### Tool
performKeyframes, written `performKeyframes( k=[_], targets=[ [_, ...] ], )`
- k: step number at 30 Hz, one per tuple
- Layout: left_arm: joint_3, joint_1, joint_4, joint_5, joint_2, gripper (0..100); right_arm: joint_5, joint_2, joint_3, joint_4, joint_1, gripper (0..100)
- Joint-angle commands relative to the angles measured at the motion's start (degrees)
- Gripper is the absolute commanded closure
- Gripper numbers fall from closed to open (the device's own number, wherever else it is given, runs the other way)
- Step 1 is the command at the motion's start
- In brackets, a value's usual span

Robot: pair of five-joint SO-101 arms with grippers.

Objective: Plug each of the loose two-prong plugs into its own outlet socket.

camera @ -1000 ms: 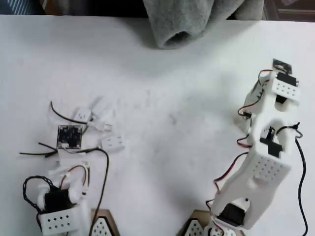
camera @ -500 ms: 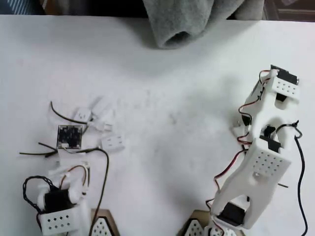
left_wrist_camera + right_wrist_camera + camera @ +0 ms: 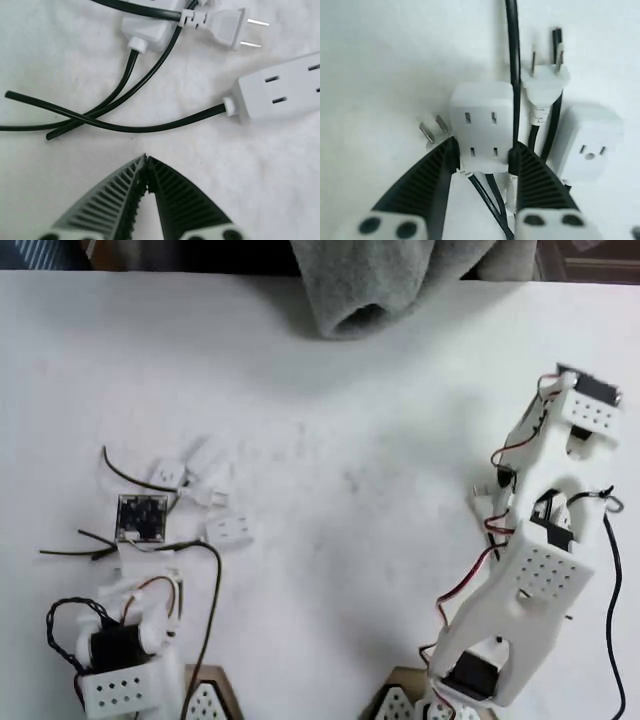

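My right gripper [image 3: 484, 150] is shut on a white outlet block [image 3: 481, 125], one finger [image 3: 440, 165] against each side. A loose white plug [image 3: 545, 82] lies just past that block with its two prongs pointing away. Bare prongs [image 3: 432, 131] of another plug stick out beside the block. A second white socket [image 3: 587, 140] sits next to it. My left gripper [image 3: 146, 162] is shut on nothing, low over black cords [image 3: 115, 100]. Beyond it lie a white two-prong plug [image 3: 227, 27] and a white outlet strip [image 3: 285, 92]. In the high view the right arm [image 3: 540, 580] covers its own sockets.
A cluster of white sockets [image 3: 228, 530] and cords lies at the table's left, just ahead of the left arm [image 3: 115, 665]. A grey cloth [image 3: 380, 285] hangs over the far edge. The white table [image 3: 350, 440] stretches between the two arms.
The right arm's upper links have shifted a little to the right. The left arm and the left cluster have not moved.
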State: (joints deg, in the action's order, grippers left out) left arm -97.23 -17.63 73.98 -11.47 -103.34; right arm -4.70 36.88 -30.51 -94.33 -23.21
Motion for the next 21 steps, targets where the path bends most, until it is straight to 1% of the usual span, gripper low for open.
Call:
performKeyframes(
  k=[1,4,8,13,16,18,19,21],
  targets=[
    [0.2,-0.4,-0.9,-0.2,-0.3,98,-0.4,-7.5,-10.9,-4.2,1.2,93.2],
    [0.2,-0.4,-0.9,-0.2,-0.3,98,0.9,-11.8,-11.8,-4.2,3.3,93.2],
    [0.2,-0.4,-0.9,-0.2,-0.3,98,7.6,-14.6,-11.8,-4.2,8.6,93.0],
    [0.2,-0.4,-0.9,-0.2,-0.3,98,18.5,-14.5,-12.2,-3.5,21.1,92.9],
    [0.2,-0.4,-0.9,-0.2,-0.3,98,25.2,-14.5,-11.8,0.0,27.8,93.0],
    [0.2,-0.4,-0.9,-0.2,-0.3,98,27.1,-13.4,-11.4,2.0,30.0,93.1],
    [0.2,-0.4,-0.9,-0.2,-0.3,98,30.2,-8.5,-11.5,4.7,30.5,93.1],
    [0.2,-0.4,-0.9,-0.2,-0.3,98,33.5,-3.6,-12.0,6.6,30.5,92.9]
  ],
)
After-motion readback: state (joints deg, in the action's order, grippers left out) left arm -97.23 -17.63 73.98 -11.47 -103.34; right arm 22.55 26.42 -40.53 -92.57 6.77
